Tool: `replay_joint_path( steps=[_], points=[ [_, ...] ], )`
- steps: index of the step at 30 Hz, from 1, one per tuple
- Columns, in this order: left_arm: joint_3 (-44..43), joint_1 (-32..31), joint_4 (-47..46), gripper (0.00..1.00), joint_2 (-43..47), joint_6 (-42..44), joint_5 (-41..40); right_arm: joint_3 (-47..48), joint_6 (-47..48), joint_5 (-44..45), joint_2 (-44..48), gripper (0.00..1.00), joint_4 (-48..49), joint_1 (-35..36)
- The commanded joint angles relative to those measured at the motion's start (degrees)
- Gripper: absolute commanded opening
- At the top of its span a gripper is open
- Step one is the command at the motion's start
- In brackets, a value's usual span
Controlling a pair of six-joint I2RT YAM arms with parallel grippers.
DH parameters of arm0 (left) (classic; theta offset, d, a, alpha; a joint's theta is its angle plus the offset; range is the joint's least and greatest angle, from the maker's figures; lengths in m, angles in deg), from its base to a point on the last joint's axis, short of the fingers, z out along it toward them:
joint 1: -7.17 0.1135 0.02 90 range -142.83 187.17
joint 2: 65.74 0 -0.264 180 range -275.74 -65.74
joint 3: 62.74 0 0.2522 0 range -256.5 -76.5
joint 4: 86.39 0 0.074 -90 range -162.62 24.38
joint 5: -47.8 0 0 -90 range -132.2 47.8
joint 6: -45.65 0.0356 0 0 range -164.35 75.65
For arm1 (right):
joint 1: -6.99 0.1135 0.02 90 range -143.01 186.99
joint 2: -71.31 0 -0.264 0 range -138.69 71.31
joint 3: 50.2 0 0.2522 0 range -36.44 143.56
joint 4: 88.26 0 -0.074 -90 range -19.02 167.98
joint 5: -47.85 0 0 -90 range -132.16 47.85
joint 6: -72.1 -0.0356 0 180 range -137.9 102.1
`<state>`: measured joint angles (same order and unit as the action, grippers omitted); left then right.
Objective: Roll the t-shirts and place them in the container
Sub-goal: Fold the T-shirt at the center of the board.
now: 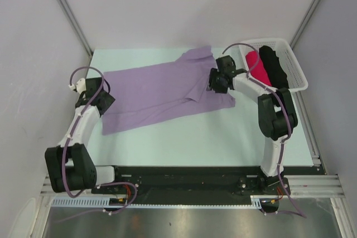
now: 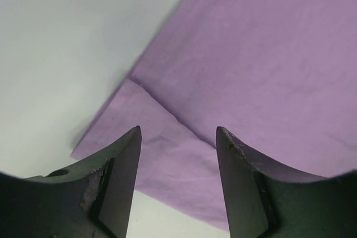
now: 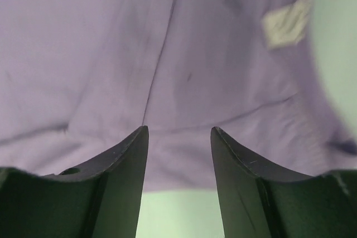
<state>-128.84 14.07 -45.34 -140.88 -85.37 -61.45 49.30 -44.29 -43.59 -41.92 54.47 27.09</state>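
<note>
A lavender-purple t-shirt (image 1: 156, 96) lies folded lengthwise across the pale table, running from lower left to upper right. My left gripper (image 1: 103, 100) hovers over its left end, jaws open; the left wrist view shows a folded corner of the t-shirt (image 2: 167, 143) below the spread fingers (image 2: 122, 176), nothing between them. My right gripper (image 1: 215, 82) sits over the shirt's right part near the sleeve. Its jaws are also open, with the t-shirt (image 3: 167, 54) and its edge under the fingers (image 3: 125, 176). A pale label (image 3: 285, 22) shows on the cloth.
A white basket (image 1: 295, 71) stands at the back right and holds a rolled red garment (image 1: 257, 66) and a rolled black one (image 1: 274, 64). Grey walls close in the table (image 1: 201, 137) on the left, back and right.
</note>
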Motion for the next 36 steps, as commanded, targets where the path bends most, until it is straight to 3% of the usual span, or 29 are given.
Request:
replay_joint_path(
  steps=[1, 8, 27, 29, 30, 32, 36],
  points=[
    [5.4, -2.4, -2.4, 0.61, 6.0, -0.6, 8.5, -5.0, -3.8, -1.4, 3.3, 0.53, 8.8, 5.0],
    [7.2, -4.9, -1.7, 0.61, 9.6, 0.1, 9.8, -4.9, -7.5, 2.9, 0.6, 0.51, 10.8, 9.8],
    [6.1, -5.0, -1.4, 0.61, 10.1, 2.3, 10.9, -2.3, -8.5, 4.2, -5.0, 0.56, 9.2, 10.3],
    [5.9, -4.9, -1.4, 0.61, 10.2, 2.3, 10.8, -2.0, -8.4, 3.9, -5.2, 0.51, 9.4, 10.4],
    [6.0, -5.0, -1.4, 0.62, 10.2, 2.4, 10.6, -1.6, -8.5, 4.1, -5.2, 0.41, 9.2, 10.4],
    [5.9, -5.0, -1.4, 0.61, 10.2, 2.4, 10.6, -0.8, -8.3, 4.7, -5.2, 0.31, 8.0, 10.7],
    [5.8, -5.0, -1.4, 0.62, 9.8, 2.6, 10.5, 3.0, -7.4, 6.6, -5.9, 0.21, 5.2, 11.5]
  ],
)
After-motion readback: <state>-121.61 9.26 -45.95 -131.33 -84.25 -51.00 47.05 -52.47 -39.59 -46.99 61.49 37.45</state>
